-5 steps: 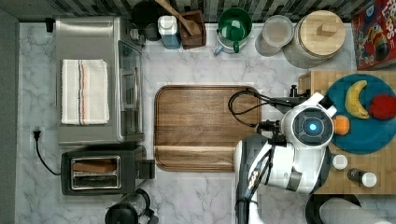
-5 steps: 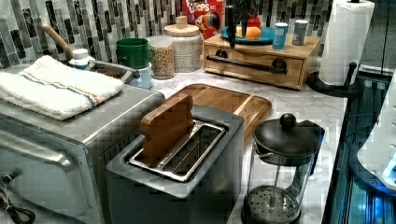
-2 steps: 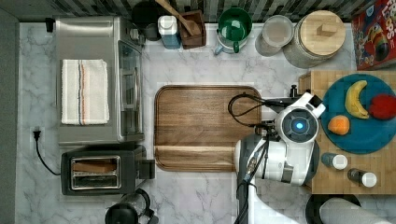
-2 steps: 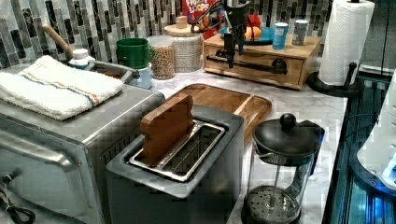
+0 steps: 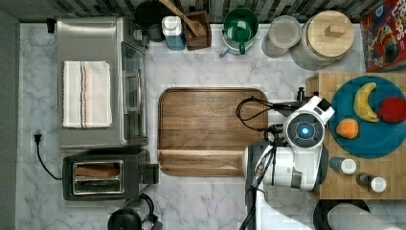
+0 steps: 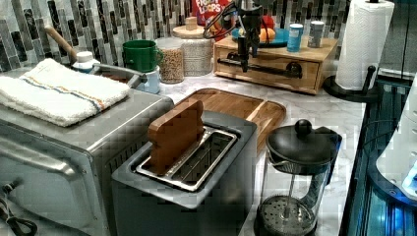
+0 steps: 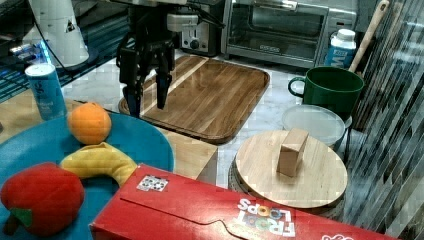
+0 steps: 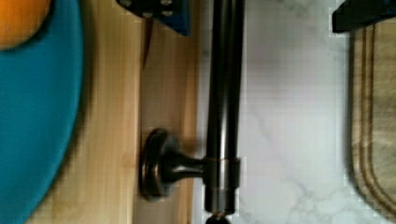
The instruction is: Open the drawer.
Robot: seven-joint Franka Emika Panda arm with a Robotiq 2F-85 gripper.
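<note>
The drawer [image 6: 307, 81] is a light-wood box at the back of the counter, with a blue plate of fruit on top. Its front carries a long black bar handle [image 6: 270, 70], which the wrist view shows close up [image 8: 224, 107] on a round black mount [image 8: 156, 163]. My gripper [image 6: 243, 60] hangs down in front of the drawer, open. One fingertip [image 8: 161, 11] is on the drawer side of the bar and the other on the counter side. The right view shows the gripper [image 7: 147, 102] spread at the box's edge [image 7: 190, 152]. From above, my wrist [image 5: 304, 129] covers it.
A brown wooden tray [image 5: 210, 129] lies just beyond the handle on the marble counter. The blue plate [image 5: 378, 139] holds a banana, an orange and a red fruit. A toaster oven [image 5: 95, 81], a toaster [image 5: 100, 172], a French press [image 6: 295, 182] and a paper towel roll [image 6: 364, 44] stand around.
My arm has hardly shifted sideways, and the gripper has come down to the handle's height. The drawer has not moved.
</note>
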